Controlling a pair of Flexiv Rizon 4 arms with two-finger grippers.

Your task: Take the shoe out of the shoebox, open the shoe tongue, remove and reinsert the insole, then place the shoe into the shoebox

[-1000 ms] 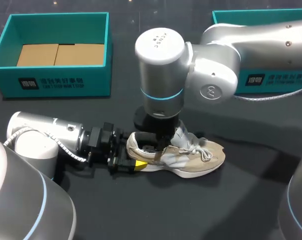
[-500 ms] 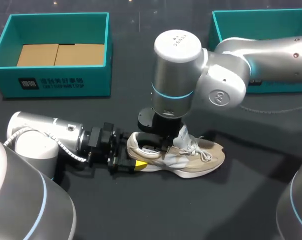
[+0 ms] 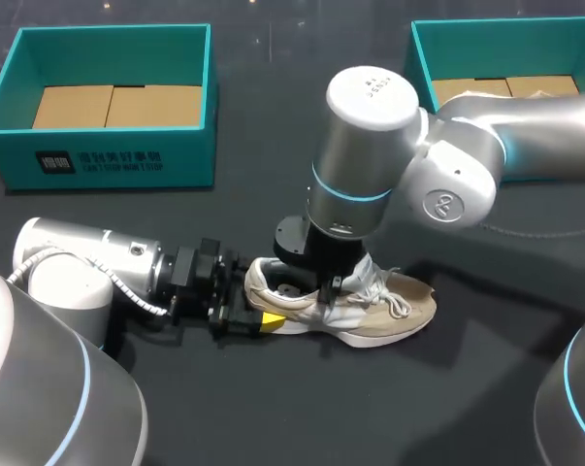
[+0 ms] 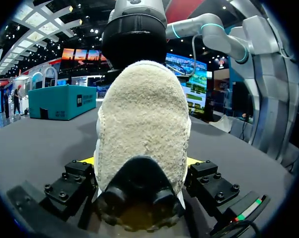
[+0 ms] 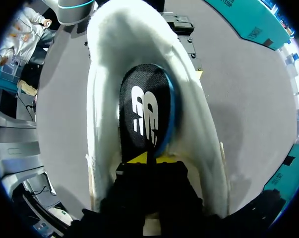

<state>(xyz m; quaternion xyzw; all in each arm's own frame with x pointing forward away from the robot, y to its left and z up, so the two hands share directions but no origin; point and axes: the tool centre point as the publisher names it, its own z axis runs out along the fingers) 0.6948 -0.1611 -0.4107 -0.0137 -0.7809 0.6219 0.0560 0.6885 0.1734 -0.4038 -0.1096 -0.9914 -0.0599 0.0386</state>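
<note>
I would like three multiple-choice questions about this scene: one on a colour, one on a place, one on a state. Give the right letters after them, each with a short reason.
1. What colour are the left shoebox and the right shoebox?
A. red
B. teal
C. white

2. Where is the shoe?
A. in the left shoebox
B. on the table, outside both shoeboxes
C. in the right shoebox

3. The left gripper is
A. open, clear of the shoe
B. shut on a lace
C. shut on the shoe's heel

Answers:
1 B: the walls of both are teal.
2 B: it lies on the dark table.
3 C: in the left wrist view both yellow tips press the heel from two sides.
</note>
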